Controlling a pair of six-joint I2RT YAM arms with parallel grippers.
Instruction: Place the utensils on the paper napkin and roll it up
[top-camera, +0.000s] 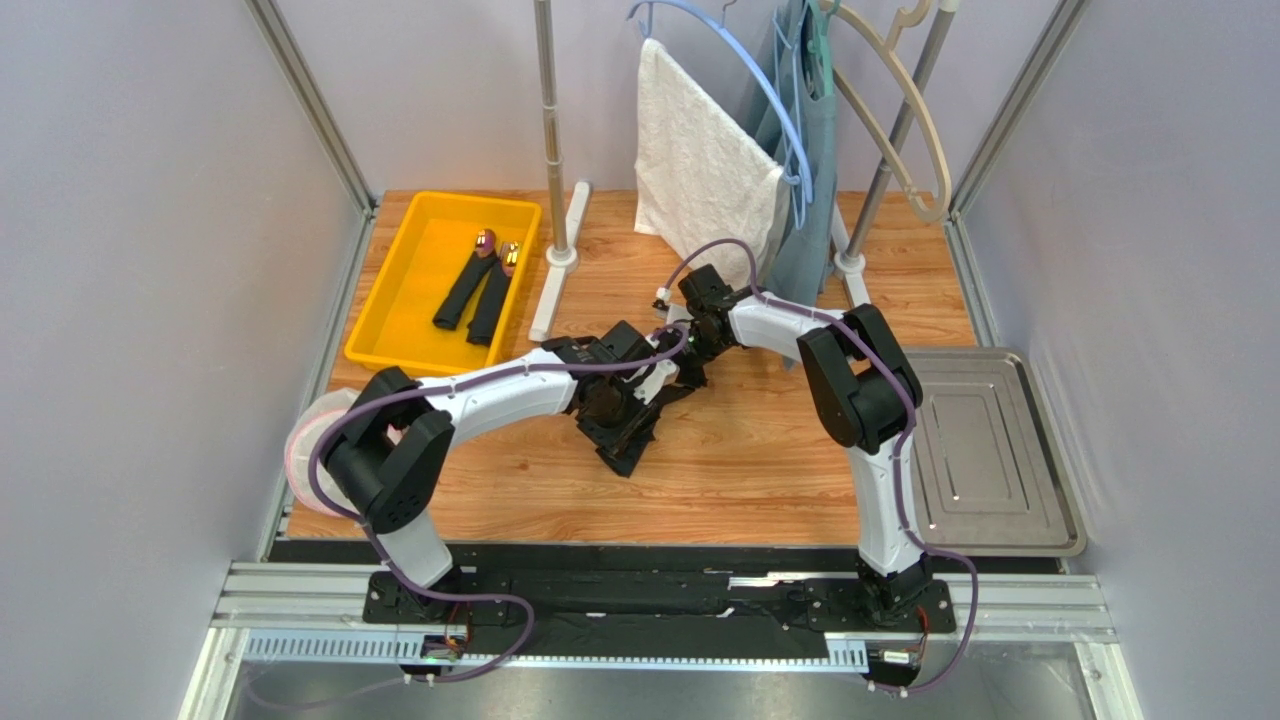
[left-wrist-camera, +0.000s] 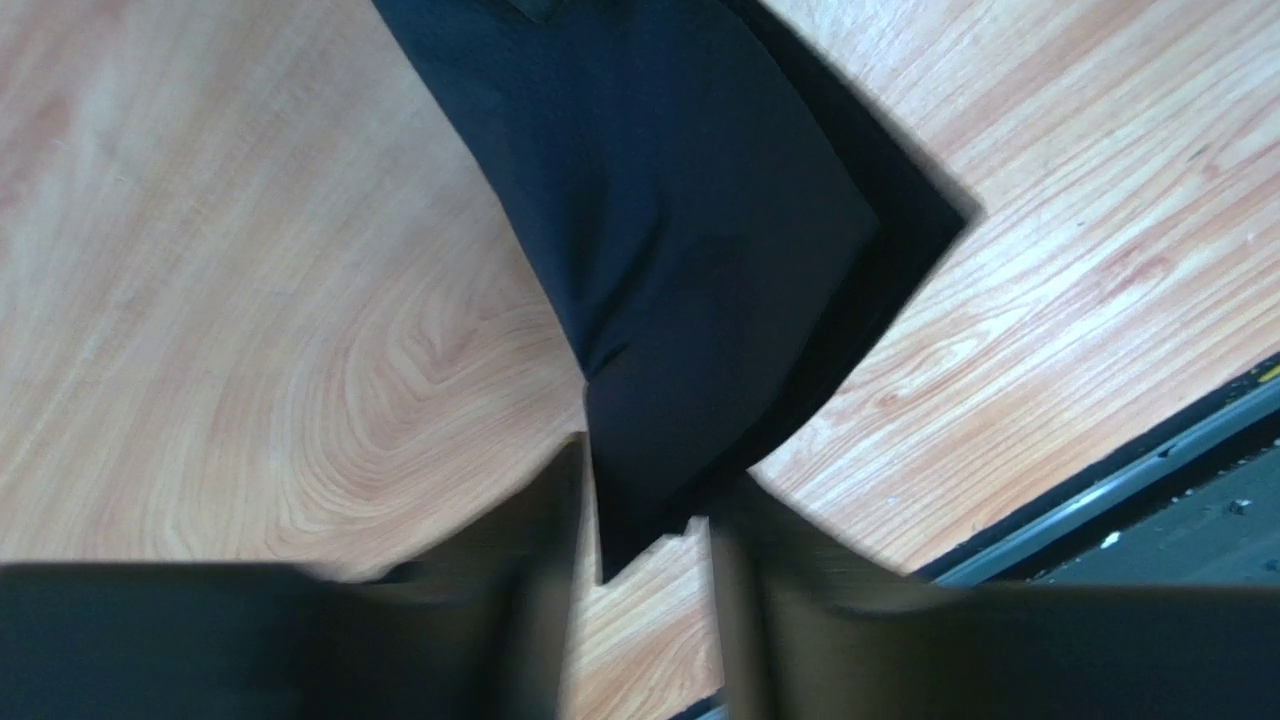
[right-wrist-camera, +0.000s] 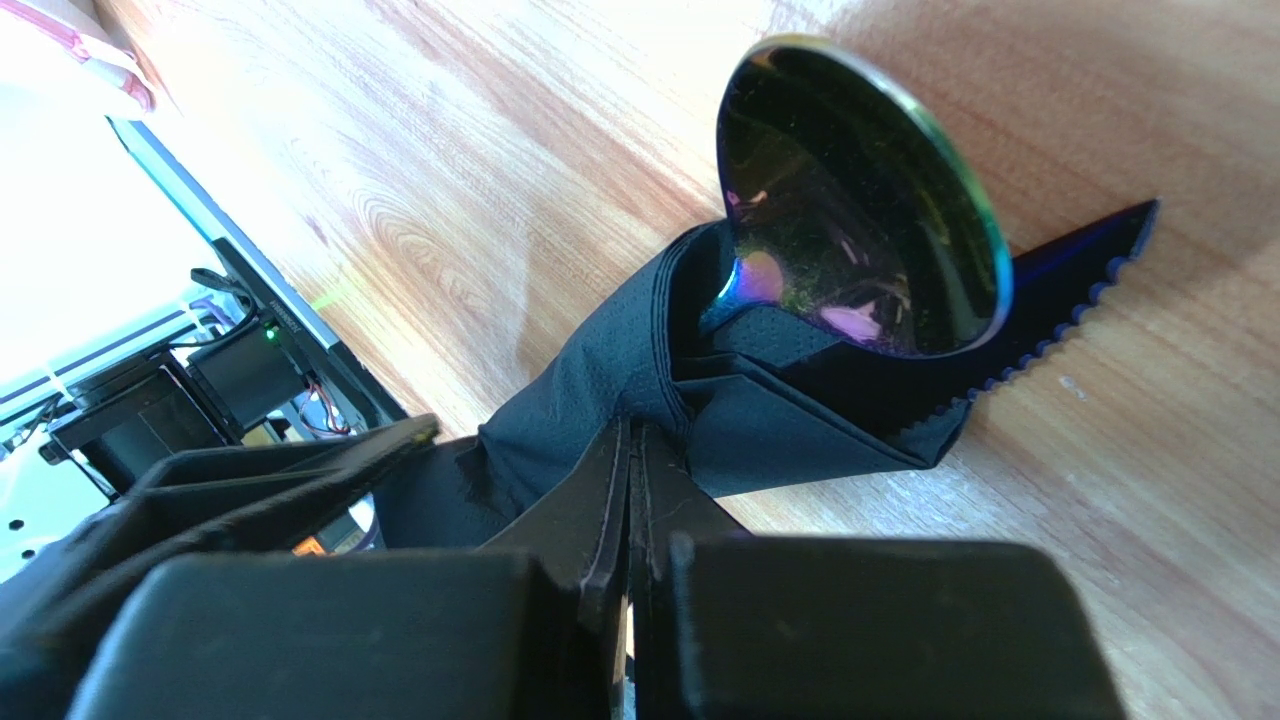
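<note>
Right hand (right-wrist-camera: 631, 450): fingers pressed tight together, a bunched fold of napkin (right-wrist-camera: 601, 390) pinched between them. Just past the pinch the cloth is wrapped round the neck of the spoon (right-wrist-camera: 849, 195). The iridescent bowl stands clear of the wrap, and the blue toothed knife (right-wrist-camera: 1082, 270) pokes out beside it.

Left hand (left-wrist-camera: 646, 518): a finger sits on either side of the napkin's near corner, the cloth touching both. The corner is judged to be not yet held, the fingers still closing on it, with a second layer lying flat beneath.

Bundle placed mid-surface, between the two hands, as seen from above.

Step judged to be the rolling, with the wrap partly formed and still loose.

- The right pinch is best kept firm so the utensils are not let slide out of the open end.
- The corner, once held, should be carried over the handles and laid down taut, so that slack is taken up before each turn.
- The two hands should be moved together, since uneven pull would likely skew the roll or crease the thin sheet.
- The spoon bowl is likely to tip the bundle if it is raised far.

Further out: yellow bin (top-camera: 394, 293) far left with dark rolled bundles in it; metal tray (top-camera: 977, 450) at right.

Writing: none legible on any item; no brand marks made out.
</note>
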